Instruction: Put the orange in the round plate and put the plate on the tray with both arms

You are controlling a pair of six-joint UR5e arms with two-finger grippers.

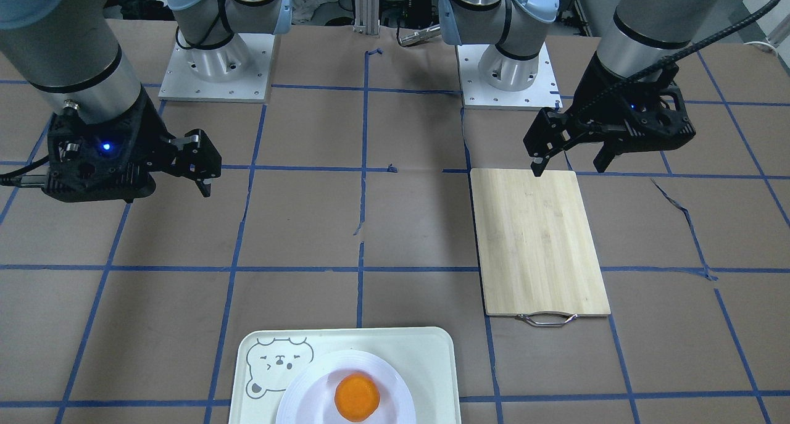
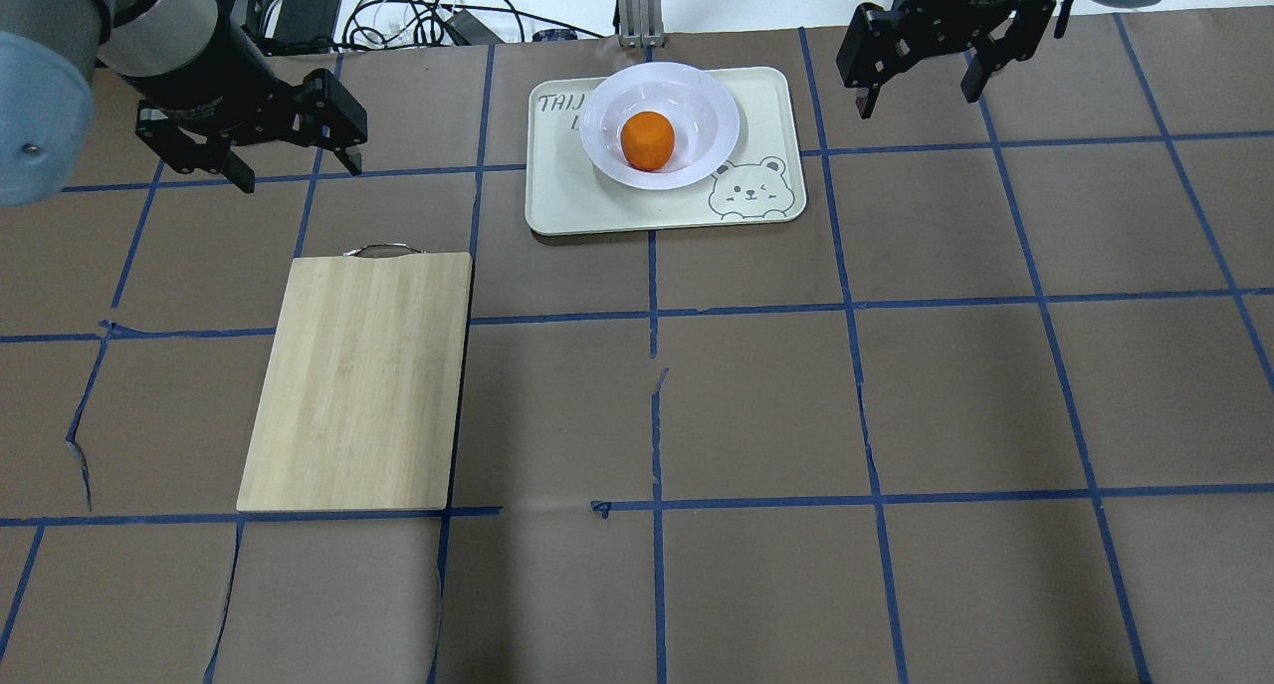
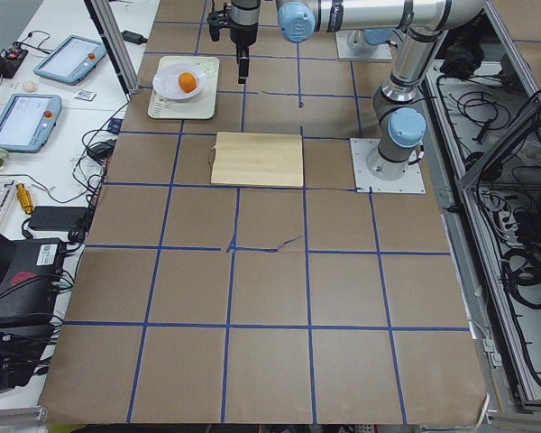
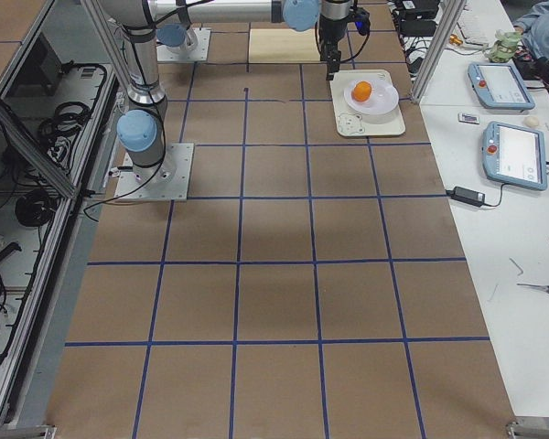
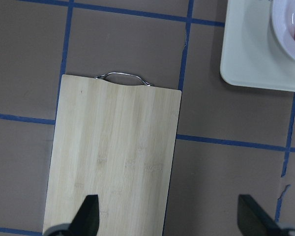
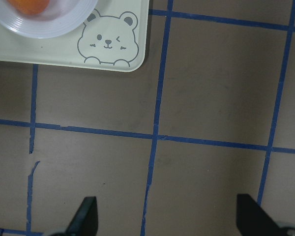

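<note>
I see orange (image 2: 647,139) in ctr of round plate (image 2: 709,107), plate on tray (image 2: 567,201). Left end effector (image 2: 299,169) & right end effector (image 2: 916,95) both wide open, empty, above worktop (image 2: 756,405) either side of tray.

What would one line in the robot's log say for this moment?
orange: in round plate | round plate: on tray | left gripper: open, empty | right gripper: open, empty
</note>
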